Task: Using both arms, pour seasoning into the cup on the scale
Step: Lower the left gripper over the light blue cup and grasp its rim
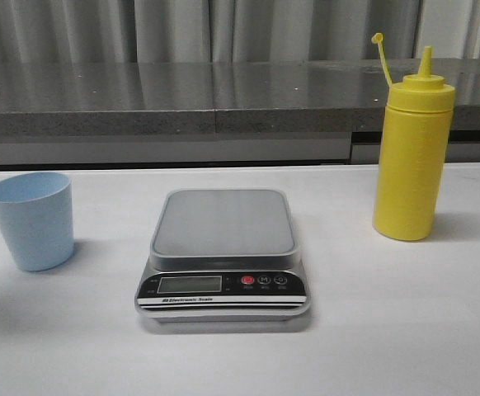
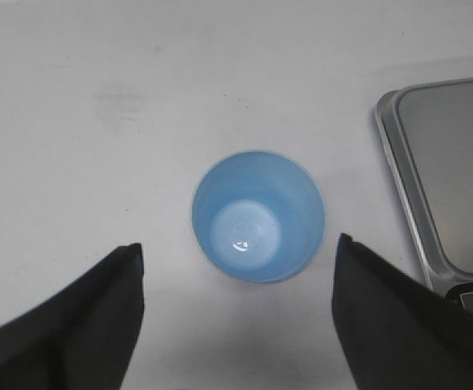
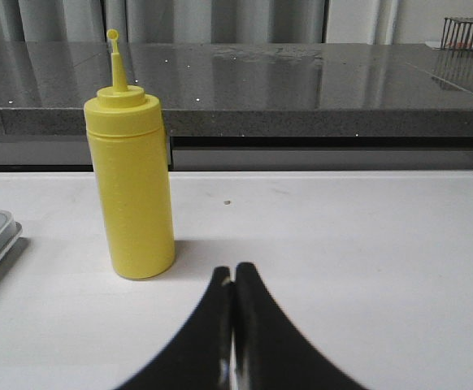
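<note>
Well apart, cup (image 1: 30, 220) and seasoning (image 1: 411, 157) flank the scale (image 1: 223, 256).

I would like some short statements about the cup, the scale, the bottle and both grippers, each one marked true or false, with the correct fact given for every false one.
1. The cup stands on the scale. False: it stands on the table to the scale's left, and the platform is bare.
2. The cup is empty. True: the left wrist view shows its bare bottom.
3. The yellow bottle lies on its side. False: it stands upright, to the right of the scale.
4. The left gripper has its jaws open, one on each side of the cup below. True.
5. The right gripper holds the bottle. False: its jaws are closed on nothing, apart from the bottle.
</note>
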{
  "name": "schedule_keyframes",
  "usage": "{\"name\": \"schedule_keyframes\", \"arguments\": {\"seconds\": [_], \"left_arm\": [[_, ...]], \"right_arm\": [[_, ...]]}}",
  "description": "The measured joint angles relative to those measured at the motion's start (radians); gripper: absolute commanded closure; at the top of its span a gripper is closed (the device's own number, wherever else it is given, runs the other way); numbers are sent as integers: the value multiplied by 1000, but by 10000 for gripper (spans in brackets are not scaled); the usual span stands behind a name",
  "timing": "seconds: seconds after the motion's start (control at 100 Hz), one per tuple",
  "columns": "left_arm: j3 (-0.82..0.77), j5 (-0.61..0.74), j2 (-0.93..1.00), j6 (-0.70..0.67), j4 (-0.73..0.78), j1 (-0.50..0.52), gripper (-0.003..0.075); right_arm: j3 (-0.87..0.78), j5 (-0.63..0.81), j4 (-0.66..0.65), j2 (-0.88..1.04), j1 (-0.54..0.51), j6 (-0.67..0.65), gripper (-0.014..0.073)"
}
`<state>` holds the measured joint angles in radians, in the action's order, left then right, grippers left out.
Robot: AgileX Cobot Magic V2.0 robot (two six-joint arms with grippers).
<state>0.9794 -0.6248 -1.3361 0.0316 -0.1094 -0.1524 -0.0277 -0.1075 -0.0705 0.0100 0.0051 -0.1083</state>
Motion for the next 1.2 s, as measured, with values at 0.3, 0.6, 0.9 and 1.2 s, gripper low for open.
{"name": "schedule_keyframes", "arguments": {"seconds": [0.3,0.6,0.9,1.2], "left_arm": [[76,-24,-187,0,-2,0,250],[93,42,-314,0,-4,0,250],[95,53,-406,0,-8,0,250],[95,82,-421,0,-10,0,319]], "right_arm": [[0,0,0,0,0,0,662],[0,0,0,0,0,0,662],[0,0,0,0,0,0,662],[0,0,0,0,0,0,662]]}}
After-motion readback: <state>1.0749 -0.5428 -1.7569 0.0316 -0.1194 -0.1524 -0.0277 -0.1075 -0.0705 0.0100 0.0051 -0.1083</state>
